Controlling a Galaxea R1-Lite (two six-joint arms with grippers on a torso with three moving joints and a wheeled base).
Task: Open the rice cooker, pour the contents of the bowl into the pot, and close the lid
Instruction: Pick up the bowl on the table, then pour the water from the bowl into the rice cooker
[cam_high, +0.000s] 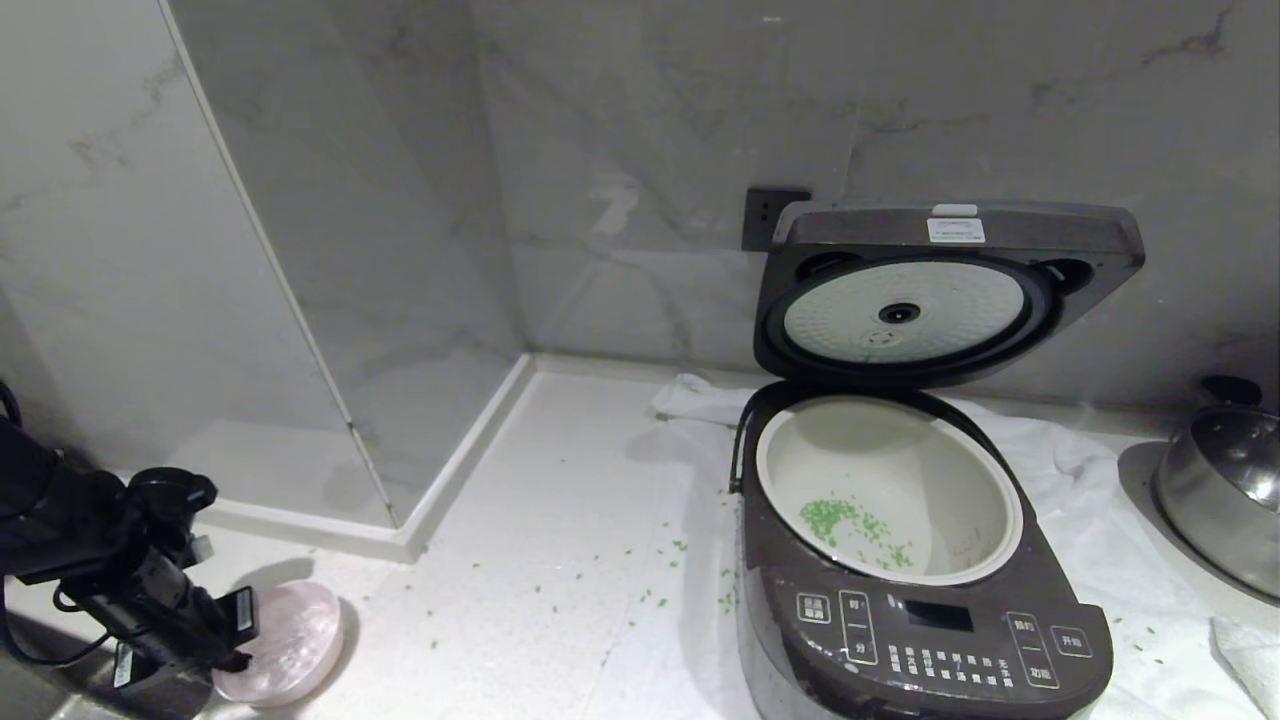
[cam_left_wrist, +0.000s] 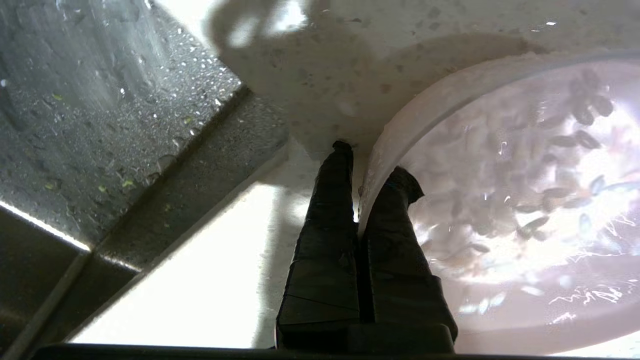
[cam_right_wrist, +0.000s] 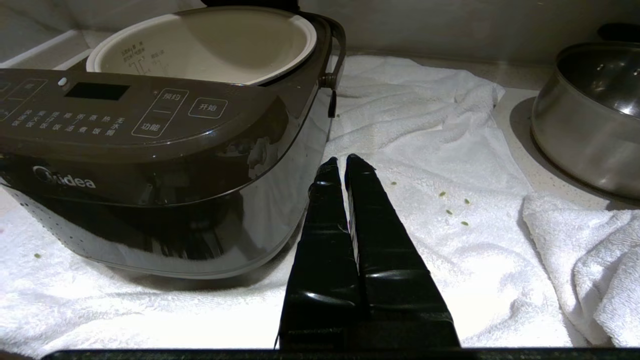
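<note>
Marble walls back the pale counter (cam_high: 540, 520) where I work. My rice cooker (cam_high: 900, 620) sits on a white towel (cam_right_wrist: 430, 150), its lid (cam_high: 950, 290) already up, and the cream pot (cam_high: 890, 480) holds only a few green bits. Pouring and closing remain. My left gripper (cam_left_wrist: 369, 172) is clamped on the near rim of the pink bowl (cam_left_wrist: 500, 200), low at my left. My right gripper (cam_right_wrist: 345, 165), fingers together, idles beside the cooker.
</note>
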